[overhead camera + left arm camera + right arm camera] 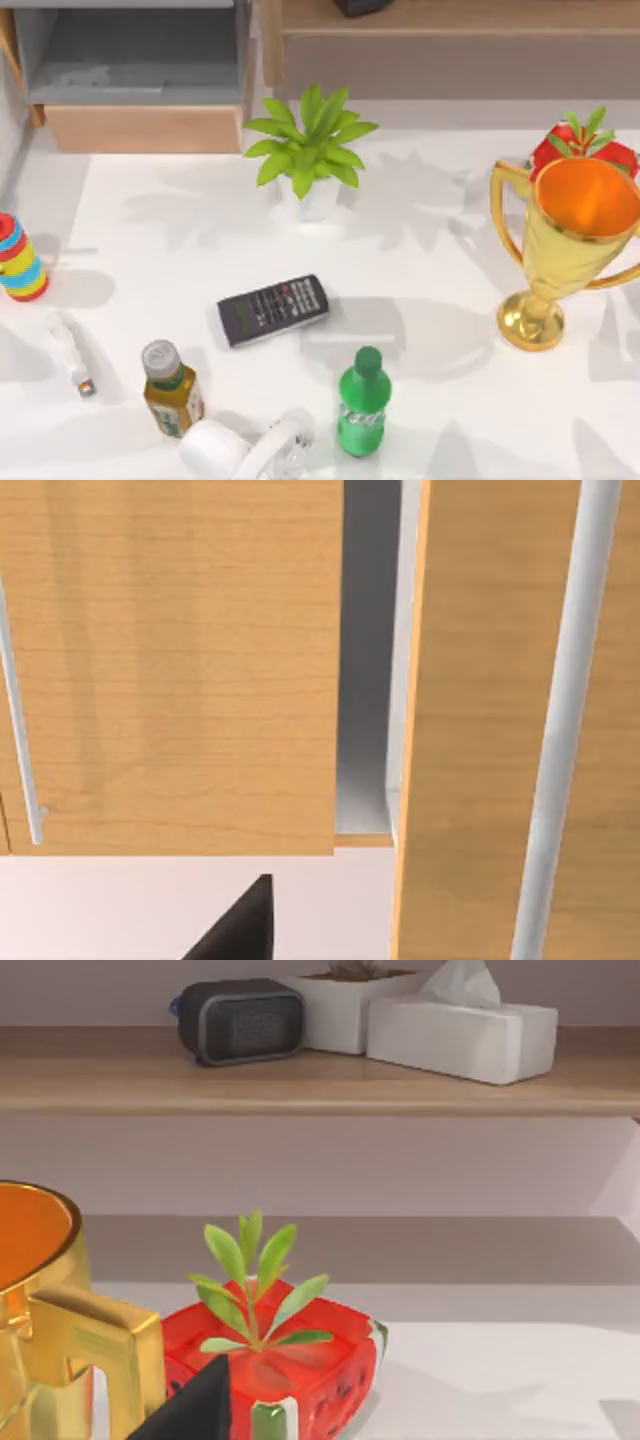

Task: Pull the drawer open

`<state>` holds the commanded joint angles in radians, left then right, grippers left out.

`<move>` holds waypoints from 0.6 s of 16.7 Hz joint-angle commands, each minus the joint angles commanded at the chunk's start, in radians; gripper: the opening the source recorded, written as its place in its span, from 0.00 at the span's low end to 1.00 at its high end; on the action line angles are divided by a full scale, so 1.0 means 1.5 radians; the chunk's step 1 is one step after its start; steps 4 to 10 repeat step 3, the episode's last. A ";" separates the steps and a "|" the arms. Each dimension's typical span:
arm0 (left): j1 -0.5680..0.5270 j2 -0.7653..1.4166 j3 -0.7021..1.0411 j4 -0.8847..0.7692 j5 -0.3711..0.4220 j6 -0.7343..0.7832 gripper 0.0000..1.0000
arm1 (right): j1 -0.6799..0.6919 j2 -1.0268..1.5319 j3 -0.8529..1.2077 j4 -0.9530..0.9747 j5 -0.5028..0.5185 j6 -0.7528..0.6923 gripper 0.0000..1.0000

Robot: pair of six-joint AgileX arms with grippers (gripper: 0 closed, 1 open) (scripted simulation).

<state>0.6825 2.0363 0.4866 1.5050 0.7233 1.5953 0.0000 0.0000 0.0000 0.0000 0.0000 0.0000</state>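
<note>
From above, the drawer [140, 75] sits pulled out at the table's [430, 260] far left, grey floor exposed; a potted plant [308, 150] stands just beside its right corner, with a calculator [273, 309] and green bottle [362, 402] nearer.

The left wrist view faces light-wood panels [170, 670]; whether its jaws are apart cannot be told.

The right wrist view shows a red planter [275, 1355] beside a gold trophy [50, 1340]; its jaws likewise cannot be judged.

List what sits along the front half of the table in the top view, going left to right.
Striped stacked toy → white handheld tool → amber bottle → calculator → green bottle → gold trophy.
</note>
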 joint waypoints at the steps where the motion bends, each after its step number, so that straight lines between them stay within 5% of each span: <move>1: 0.000 0.000 0.000 0.000 0.000 0.000 1.00 | 0.000 0.000 0.000 0.000 0.000 0.000 1.00; 10: 0.000 0.000 0.000 0.000 0.000 0.000 1.00 | 0.000 0.000 0.000 0.000 0.000 0.000 1.00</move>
